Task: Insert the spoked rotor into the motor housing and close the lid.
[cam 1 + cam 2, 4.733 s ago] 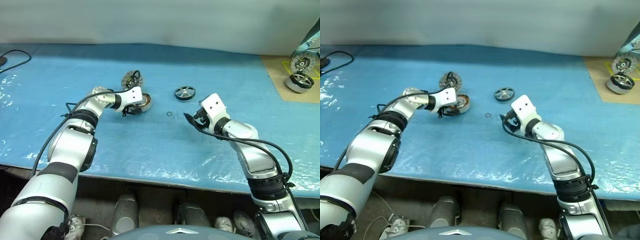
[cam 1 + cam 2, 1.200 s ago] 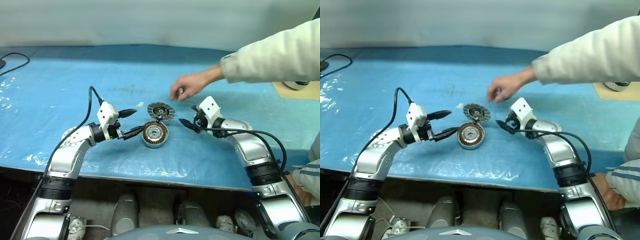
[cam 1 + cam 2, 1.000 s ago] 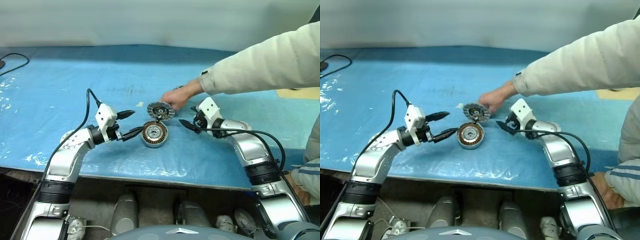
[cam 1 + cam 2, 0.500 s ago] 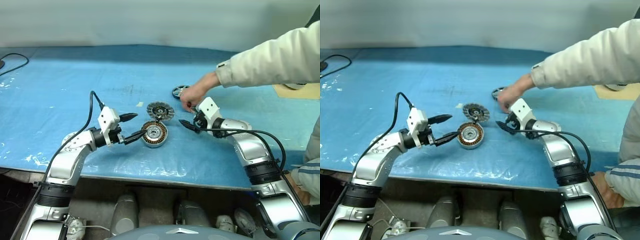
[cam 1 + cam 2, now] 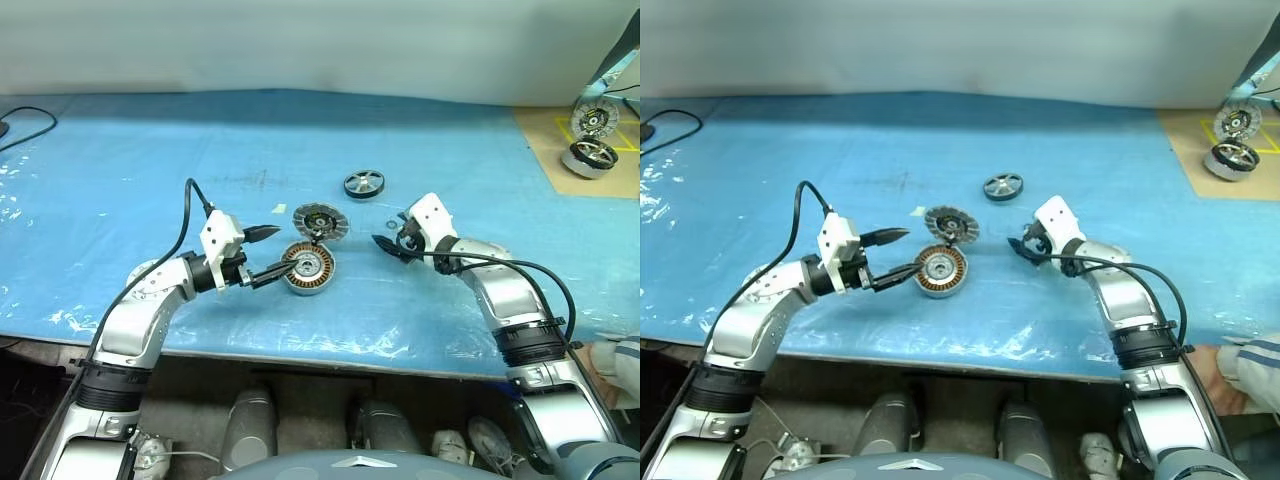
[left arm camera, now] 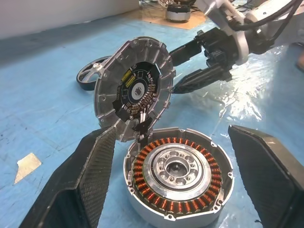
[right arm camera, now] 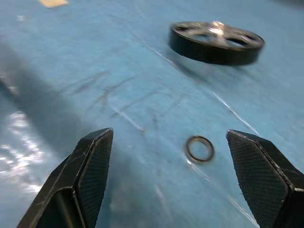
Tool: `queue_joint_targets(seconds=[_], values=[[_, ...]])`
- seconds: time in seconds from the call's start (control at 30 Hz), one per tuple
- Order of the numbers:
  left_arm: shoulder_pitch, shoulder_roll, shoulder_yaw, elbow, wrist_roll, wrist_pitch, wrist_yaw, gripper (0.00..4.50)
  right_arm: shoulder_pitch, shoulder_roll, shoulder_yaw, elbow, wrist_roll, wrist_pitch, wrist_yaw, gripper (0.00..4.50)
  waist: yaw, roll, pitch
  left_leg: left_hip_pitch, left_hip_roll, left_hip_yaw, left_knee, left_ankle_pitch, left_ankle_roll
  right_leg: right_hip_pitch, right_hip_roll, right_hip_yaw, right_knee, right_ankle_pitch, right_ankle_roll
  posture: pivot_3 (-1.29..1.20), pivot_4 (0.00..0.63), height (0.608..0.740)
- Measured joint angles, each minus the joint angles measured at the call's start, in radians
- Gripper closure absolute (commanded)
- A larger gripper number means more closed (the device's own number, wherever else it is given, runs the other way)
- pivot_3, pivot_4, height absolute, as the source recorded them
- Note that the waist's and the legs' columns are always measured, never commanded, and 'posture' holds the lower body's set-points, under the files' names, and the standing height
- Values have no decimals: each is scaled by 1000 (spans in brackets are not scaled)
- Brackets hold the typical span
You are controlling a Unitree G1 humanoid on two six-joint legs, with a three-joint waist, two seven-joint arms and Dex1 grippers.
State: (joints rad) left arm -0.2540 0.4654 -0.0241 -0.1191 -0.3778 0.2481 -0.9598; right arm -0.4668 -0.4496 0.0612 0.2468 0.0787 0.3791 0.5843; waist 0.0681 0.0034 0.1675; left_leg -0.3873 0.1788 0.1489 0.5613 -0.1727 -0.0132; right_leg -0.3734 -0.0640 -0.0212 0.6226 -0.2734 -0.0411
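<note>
Since half a second ago the person's arm has pulled out of the middle of the scene, leaving just a bit of sleeve point(image 5: 622, 352) at the right edge. The right claw point(image 5: 388, 245) has slid slightly to the right; it's wide open, holding nothing, tilted down at the blue plastic-covered counter point(image 5: 150, 170), with a small thin metal ring point(image 7: 199, 148) lying between its fingers. The dark grey spoked rotor with the thick black rim point(image 5: 364, 183) sits flat on the counter further back, well apart from both claws. The left claw point(image 5: 268, 254) reaches in level from the left, also wide open and empty, fingers either side of the shallow round silver motor housing with copper windings point(image 5: 307, 267). Its hinged round lid point(image 5: 320, 221) stands tilted up behind it, segmented face and dark centre showing. Another motor point(image 5: 586, 155) sits far right, its lid raised.
</note>
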Motion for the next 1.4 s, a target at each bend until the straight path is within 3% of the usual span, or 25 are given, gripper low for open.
queue_joint_targets(seconds=[0.47,0.8,1.13,1.4], values=[[-14,9,-10,2,-31,33,-31,555,-47,60,-49,202,0,-108,-82,485,0,0,0,2,0,0,1,-1,-2,3,0,0,0,0,0,0,150,740],[-12,9,-11,1,-31,35,-27,513,-67,82,-44,246,-7,-142,-93,3900,0,0,0,3,0,1,2,-1,-2,3,0,1,0,0,0,0,150,740],[-5,8,-21,8,-29,31,-31,513,-64,80,-44,234,-10,-134,-87,3924,0,0,0,2,1,1,1,-1,-2,3,1,1,-1,0,0,0,150,740],[46,35,-25,9,-31,25,-65,513,123,-44,-26,-117,73,-15,129,3924,3,0,0,-1,3,0,-2,0,0,1,3,0,-5,1,2,0,150,740]])
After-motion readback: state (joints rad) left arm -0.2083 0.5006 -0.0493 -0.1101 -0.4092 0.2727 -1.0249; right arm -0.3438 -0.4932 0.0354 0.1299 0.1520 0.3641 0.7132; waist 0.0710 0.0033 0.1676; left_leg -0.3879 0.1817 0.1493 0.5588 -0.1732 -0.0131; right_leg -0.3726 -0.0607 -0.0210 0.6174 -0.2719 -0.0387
